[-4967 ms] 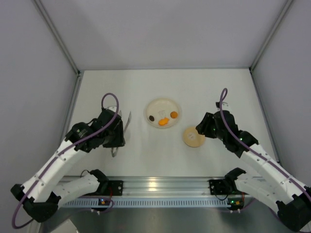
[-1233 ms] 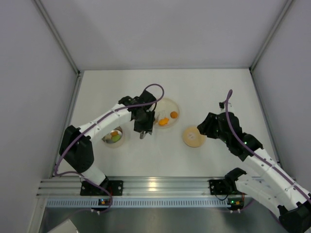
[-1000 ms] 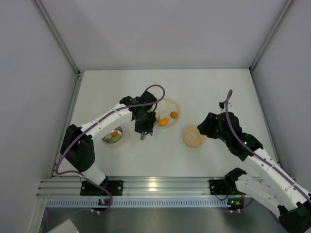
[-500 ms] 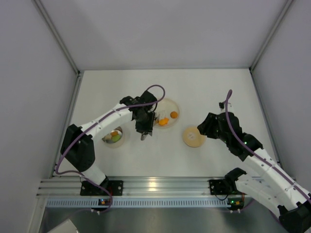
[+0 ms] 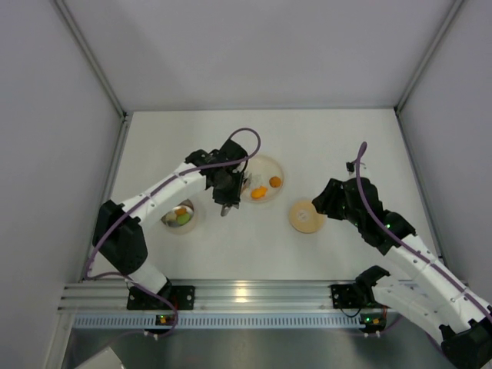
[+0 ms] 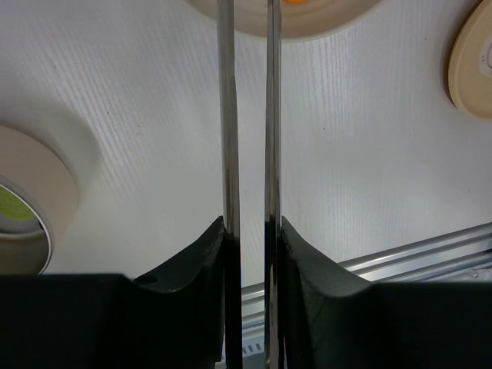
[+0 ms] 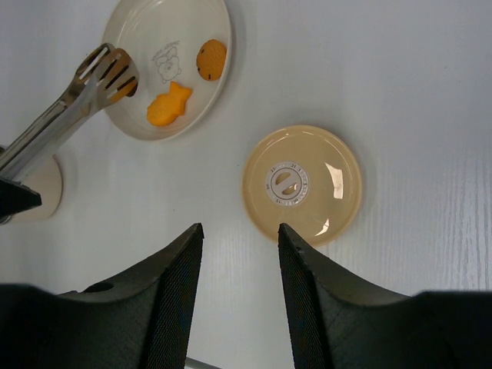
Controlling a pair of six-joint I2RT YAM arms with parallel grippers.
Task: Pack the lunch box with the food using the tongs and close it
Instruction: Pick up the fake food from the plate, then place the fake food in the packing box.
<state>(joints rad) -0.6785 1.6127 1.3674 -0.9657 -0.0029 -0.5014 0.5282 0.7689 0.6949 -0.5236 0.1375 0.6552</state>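
Packing in progress. The tongs [image 7: 65,108], squeezed by the left gripper [image 6: 248,227], are closed over a brown piece [image 7: 127,89] at the plate's [image 7: 219,46] edge. An orange piece [image 7: 169,104] and a biscuit [image 7: 211,55] lie beyond the tips. The pot [image 5: 168,221] beside the handles is part-filled; the lid [image 7: 302,183] is not yet fitted.

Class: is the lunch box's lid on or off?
Off. The tan lid lies flat right of the plate, apart from the lunch box, whose food shows uncovered.

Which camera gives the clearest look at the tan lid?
Right wrist view: the lid lies whole and large mid-frame, its centre disc plain. Top external shows it small; left wrist catches only an edge.
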